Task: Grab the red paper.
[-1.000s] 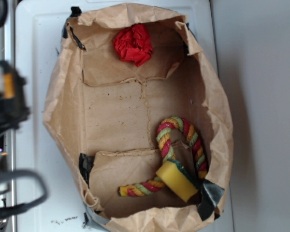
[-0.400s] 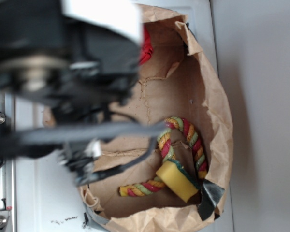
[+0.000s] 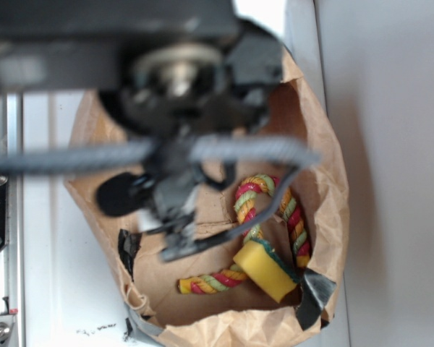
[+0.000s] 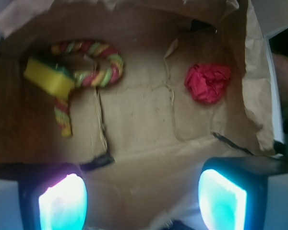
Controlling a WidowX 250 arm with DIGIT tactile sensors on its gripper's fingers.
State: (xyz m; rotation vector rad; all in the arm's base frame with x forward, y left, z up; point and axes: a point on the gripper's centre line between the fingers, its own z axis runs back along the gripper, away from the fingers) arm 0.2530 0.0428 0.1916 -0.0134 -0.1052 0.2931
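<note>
Black robot arm, blurred close to the exterior camera.
The arm shows a silvery round joint hub and dark cables; its gripper has black fingers with glowing cyan-white pads.

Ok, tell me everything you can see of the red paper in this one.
The red paper is a bright red, crumpled wad, roughly round with many folds. It lies on the floor of the brown paper bag, near one wall, well apart from the rope toy. Nothing grips it; the fingers are spread and clear of it. The exterior view hides it behind the arm.

Red paper crinkled, matt; bag rough brown paper (creased).
</note>
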